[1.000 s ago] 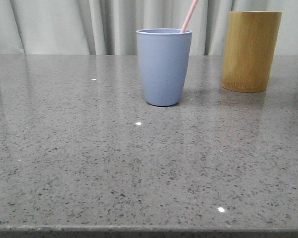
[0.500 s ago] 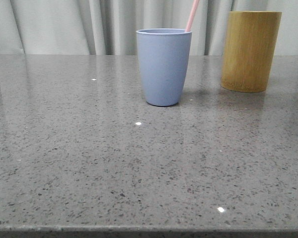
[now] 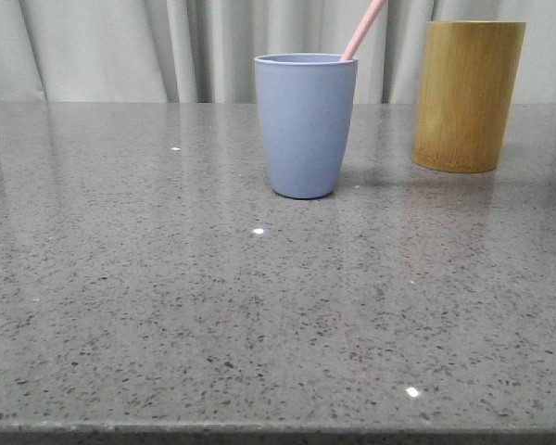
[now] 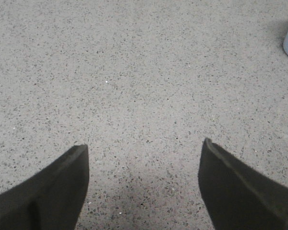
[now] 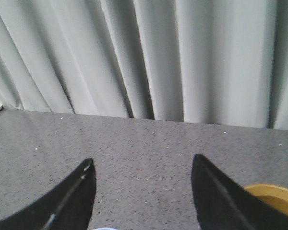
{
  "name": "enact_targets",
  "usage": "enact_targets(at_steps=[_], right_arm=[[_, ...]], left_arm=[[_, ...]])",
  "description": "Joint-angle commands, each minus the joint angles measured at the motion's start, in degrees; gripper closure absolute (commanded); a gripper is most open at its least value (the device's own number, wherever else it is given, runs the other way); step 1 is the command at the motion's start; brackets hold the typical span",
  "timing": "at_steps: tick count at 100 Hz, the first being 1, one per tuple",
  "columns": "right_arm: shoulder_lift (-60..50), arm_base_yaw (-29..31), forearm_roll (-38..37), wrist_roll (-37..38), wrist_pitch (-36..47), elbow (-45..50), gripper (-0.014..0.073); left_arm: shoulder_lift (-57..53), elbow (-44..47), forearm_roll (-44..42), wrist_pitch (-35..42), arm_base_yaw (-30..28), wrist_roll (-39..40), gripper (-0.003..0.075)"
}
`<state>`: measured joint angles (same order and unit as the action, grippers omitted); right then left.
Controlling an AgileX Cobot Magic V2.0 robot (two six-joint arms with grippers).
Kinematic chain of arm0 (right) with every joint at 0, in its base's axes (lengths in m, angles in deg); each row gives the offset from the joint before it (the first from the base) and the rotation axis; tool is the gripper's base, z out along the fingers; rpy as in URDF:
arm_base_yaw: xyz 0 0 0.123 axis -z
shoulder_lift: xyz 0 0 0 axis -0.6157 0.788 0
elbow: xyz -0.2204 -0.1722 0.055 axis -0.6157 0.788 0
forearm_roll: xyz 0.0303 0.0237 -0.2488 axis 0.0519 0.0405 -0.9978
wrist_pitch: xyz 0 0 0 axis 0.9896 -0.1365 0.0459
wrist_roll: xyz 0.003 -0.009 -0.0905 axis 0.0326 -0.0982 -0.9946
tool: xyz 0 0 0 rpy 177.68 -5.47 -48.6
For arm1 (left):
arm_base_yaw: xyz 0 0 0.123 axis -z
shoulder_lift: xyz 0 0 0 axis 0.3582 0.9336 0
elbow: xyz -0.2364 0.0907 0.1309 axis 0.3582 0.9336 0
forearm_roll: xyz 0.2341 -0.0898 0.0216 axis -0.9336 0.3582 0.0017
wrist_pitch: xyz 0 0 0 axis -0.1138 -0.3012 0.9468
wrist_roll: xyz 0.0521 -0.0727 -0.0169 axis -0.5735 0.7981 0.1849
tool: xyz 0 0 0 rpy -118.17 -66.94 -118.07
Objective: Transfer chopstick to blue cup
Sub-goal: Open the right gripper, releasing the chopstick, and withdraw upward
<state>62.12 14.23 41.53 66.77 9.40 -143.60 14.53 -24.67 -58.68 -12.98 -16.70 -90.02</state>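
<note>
Bamboo holder (image 3: 468,95), speckled grey table (image 3: 259,315), curtain (image 5: 149,57)

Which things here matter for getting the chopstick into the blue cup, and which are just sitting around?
Part of the job:
- chopstick, leaning in the cup
- blue cup

Just there:
- bamboo holder, right of the cup
- curtain behind the table

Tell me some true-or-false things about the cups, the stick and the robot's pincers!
1. The pink chopstick stands in the blue cup, leaning on its rim. True.
2. The blue cup lies tipped over. False: it stands upright on the grey table.
3. The bamboo holder stands to the right of the blue cup, apart from it. True.
4. The left pincer grips the chopstick. False: it is open over bare table.
5. The right pincer is open and empty. True.
</note>
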Motion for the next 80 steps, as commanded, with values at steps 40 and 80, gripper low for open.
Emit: enact_targets(at_steps=[40,80], right_arm=[[-24.52,7.09,-13.37,-0.19,-31.05,-2.11,0.0148],[-42.81,7.09,-12.05,-0.08,-44.30,12.43,0.0148]], left_arm=[[0.06,-1.48,1.00,3.48,-0.21,-0.02,0.0246],[0.06,-1.48,1.00,2.57,-0.21,-0.02,0.0246]])
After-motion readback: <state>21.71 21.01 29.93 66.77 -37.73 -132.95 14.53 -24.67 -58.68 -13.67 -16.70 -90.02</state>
